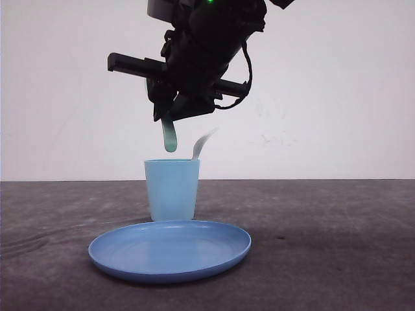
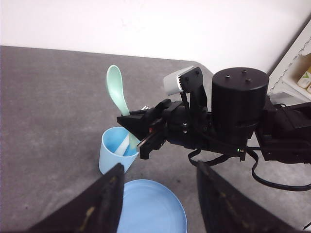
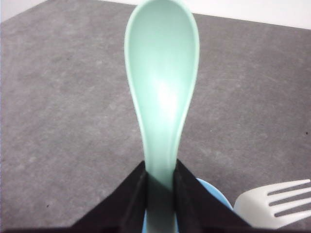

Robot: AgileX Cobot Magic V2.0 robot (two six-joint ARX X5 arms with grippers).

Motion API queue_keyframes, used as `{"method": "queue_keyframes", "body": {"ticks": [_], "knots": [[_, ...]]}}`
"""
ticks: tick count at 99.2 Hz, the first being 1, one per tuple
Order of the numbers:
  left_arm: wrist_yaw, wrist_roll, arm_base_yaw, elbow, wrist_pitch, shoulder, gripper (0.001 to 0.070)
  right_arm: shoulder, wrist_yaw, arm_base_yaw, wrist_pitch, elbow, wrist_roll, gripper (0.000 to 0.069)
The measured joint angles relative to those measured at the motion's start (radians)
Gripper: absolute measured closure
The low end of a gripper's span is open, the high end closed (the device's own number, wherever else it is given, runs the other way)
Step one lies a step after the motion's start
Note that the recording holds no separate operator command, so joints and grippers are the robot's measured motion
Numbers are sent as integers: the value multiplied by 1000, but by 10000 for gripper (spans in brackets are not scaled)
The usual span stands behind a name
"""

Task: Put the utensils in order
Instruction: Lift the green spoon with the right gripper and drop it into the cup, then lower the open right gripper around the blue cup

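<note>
In the front view, the right gripper [image 1: 174,115] hangs above a light blue cup [image 1: 172,190], clamped on the handle of a mint-green spoon [image 1: 170,137] whose end points down over the cup's rim. A white fork [image 1: 202,142] leans out of the cup toward 1 o'clock, and a round blue plate [image 1: 170,249] lies on the table [image 1: 337,246] at the cup's 6 o'clock. In the left wrist view, the left gripper [image 2: 158,191] has its fingers apart, holding nothing.

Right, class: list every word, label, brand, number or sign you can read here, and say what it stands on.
None can be read: the cup, plate, spoon and fork are plain.
Packaging on the shelf at the left wrist view's edge bears markings too small to read.
</note>
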Motion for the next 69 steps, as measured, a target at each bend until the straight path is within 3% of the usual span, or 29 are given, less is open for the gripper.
{"method": "queue_keyframes", "body": {"ticks": [27, 45, 69], "knots": [[0, 0, 0, 0, -12, 0, 429, 14, -8, -14, -13, 0, 2, 314], [0, 0, 0, 0, -12, 0, 429, -32, -63, 0, -104, -1, 2, 287], [0, 0, 0, 0, -12, 0, 429, -255, -64, 68, -397, -1, 16, 286]]}}
